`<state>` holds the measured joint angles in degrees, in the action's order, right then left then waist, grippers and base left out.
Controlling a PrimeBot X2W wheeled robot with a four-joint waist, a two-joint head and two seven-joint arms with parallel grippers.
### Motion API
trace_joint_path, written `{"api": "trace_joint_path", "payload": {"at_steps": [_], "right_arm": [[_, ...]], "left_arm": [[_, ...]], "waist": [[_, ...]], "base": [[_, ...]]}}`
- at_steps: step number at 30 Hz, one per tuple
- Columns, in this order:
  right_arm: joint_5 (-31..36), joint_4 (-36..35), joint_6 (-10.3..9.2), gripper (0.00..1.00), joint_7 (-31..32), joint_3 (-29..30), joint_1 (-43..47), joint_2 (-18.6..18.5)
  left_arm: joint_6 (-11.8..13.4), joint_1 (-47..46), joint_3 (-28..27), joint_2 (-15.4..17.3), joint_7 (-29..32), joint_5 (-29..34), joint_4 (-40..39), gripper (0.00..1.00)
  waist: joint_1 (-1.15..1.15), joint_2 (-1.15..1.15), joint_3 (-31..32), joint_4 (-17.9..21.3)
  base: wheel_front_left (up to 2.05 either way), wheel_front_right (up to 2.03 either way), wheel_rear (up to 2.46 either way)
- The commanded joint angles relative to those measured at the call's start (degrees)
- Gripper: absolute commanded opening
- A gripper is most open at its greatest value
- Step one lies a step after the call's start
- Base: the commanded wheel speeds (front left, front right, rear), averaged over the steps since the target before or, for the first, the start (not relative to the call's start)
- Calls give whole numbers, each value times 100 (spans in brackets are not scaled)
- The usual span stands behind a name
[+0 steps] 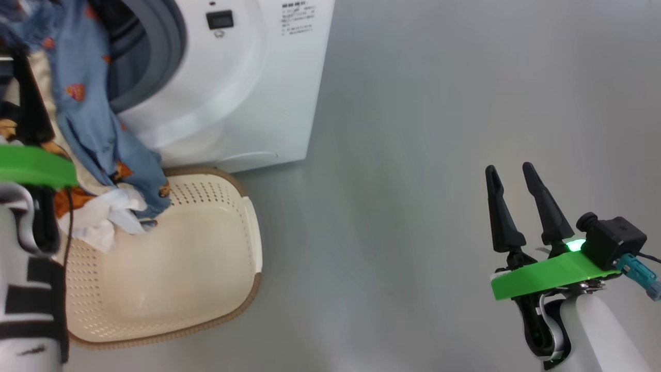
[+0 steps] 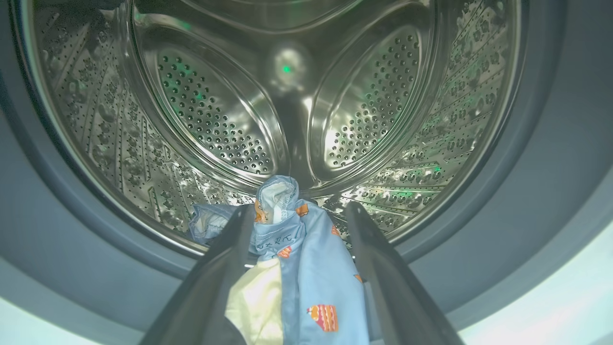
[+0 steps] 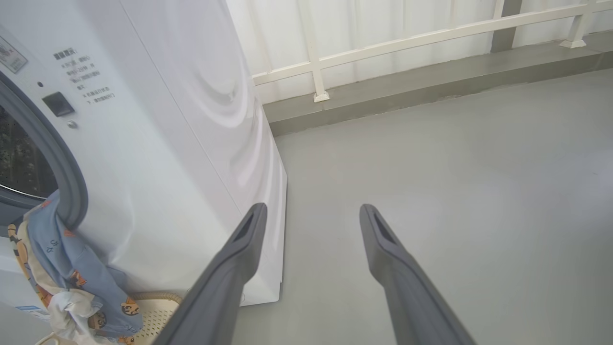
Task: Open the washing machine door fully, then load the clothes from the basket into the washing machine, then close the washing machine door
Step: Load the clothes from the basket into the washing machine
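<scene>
The washing machine (image 1: 248, 77) stands with its steel drum (image 2: 215, 110) exposed; its door is out of view. The clothes (image 1: 88, 119), light blue with orange bears plus a cream piece (image 2: 254, 302), hang from the drum's mouth down into the cream basket (image 1: 181, 268) in front of the machine. At the grey rubber ring (image 2: 550, 143), my left gripper (image 2: 300, 209) points into the drum with its fingers spread wide and the clothes (image 2: 306, 268) lying between them. My right gripper (image 1: 509, 168) hovers open and empty over bare floor, well right of the machine (image 3: 167, 143).
Grey floor (image 1: 413, 155) stretches to the right of the machine and basket. Behind the machine, a white railing (image 3: 383, 45) runs along a low grey kerb. A white cloth end (image 1: 111, 212) rests on the basket's far-left part.
</scene>
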<state>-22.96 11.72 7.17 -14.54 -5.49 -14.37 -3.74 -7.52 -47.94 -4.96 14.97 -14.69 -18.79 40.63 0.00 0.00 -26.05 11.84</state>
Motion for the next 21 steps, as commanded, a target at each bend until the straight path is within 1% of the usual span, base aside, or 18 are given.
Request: {"api": "trace_joint_path", "payload": {"at_steps": [1,12,21], "right_arm": [[48,-100,32,100,-46,-115,130,-74],[-34,33,32,100,-46,-67,425,-305],[-101,115,32,100,-46,-90,729,-476]], "left_arm": [[5,208,-108,229,-30,68,-211,100],[4,1380,-181,40,-30,177,-600,100],[4,2549,-262,-162,-30,266,-1218,100]], "waist": [[0,0,340,-151],[0,0,988,-443],[0,0,1514,-610]], "base": [[0,0,0],[0,0,0],[0,0,0]]}}
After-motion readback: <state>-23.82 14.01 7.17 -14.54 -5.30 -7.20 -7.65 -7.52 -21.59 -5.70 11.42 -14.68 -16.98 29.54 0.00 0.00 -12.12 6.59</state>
